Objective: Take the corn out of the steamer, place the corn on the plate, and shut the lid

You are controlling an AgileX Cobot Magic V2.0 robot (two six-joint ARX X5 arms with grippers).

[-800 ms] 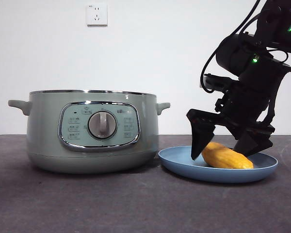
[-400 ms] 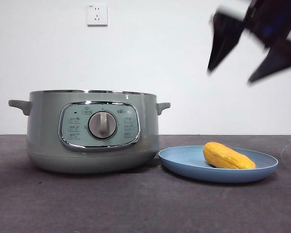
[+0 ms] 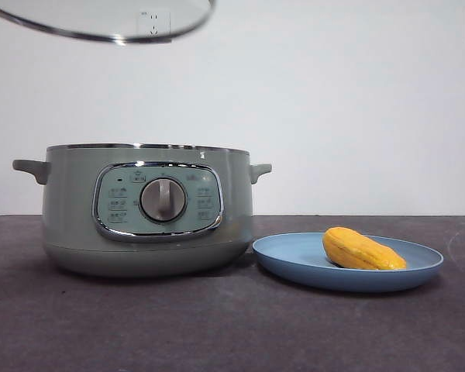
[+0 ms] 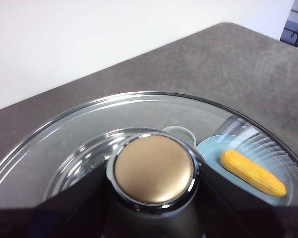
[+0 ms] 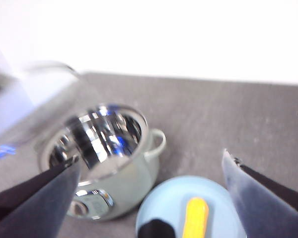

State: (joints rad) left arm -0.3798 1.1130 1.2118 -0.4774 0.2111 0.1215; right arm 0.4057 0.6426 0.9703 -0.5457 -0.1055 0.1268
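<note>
Worktop [image 3: 217, 325], dark grey, under everything. Steamer [image 3: 149, 209] standing open on it, sage green, dial facing the front camera, steel bowl bare in the right wrist view [image 5: 102, 158]. Lid [image 3: 101, 22] held in the air above the steamer, only its steel-rimmed lower edge showing at the top of the front view; seen from the left wrist as a wide glass disc [image 4: 79, 134] with the steamer and plate visible through it. Left tool [image 4: 151, 218] directly under the knob [image 4: 153, 169] in its own view, dark jaws on either side of the knob's neck, clamped on the lid. Plate [image 3: 294, 256] light blue, just beside the steamer, well below both tools. Corn [image 3: 362, 249] lying on the plate, below the right tool [image 5: 149, 198]. Right tool high over plate and steamer, jaws spread wide apart, nothing between them, clear of the corn [image 5: 195, 217].
</note>
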